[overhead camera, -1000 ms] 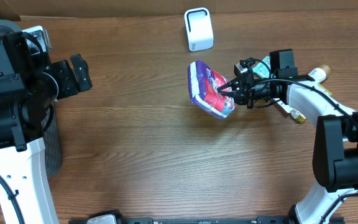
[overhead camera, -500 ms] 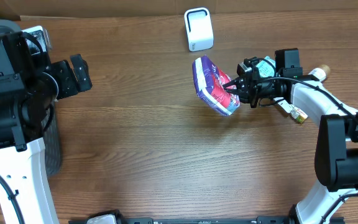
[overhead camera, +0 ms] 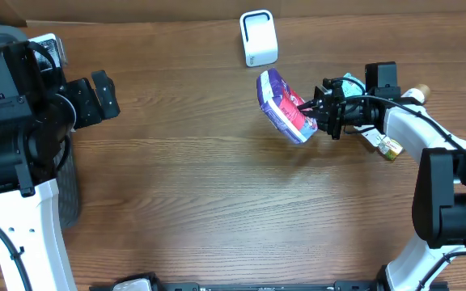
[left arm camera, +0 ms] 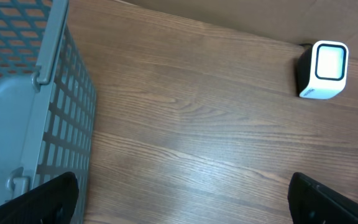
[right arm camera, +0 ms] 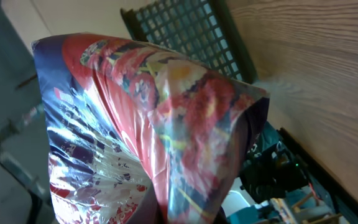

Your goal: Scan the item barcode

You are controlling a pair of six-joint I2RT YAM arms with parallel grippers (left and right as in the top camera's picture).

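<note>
Right fingers [overhead camera: 314, 113] pinching packet [overhead camera: 284, 105], crinkly, glossy — pillow-shaped

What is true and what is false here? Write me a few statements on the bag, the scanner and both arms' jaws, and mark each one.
1. The right jaws are shut on the purple and red bag. True.
2. The left jaws hold the bag. False: they stand wide open and empty at the left side of the table, beside the grey basket.
3. The white scanner stands near the far edge of the table, apart from the bag. True.
4. The bag lies flat on the table. False: it is held tilted in the right jaws, not lying flat.
</note>
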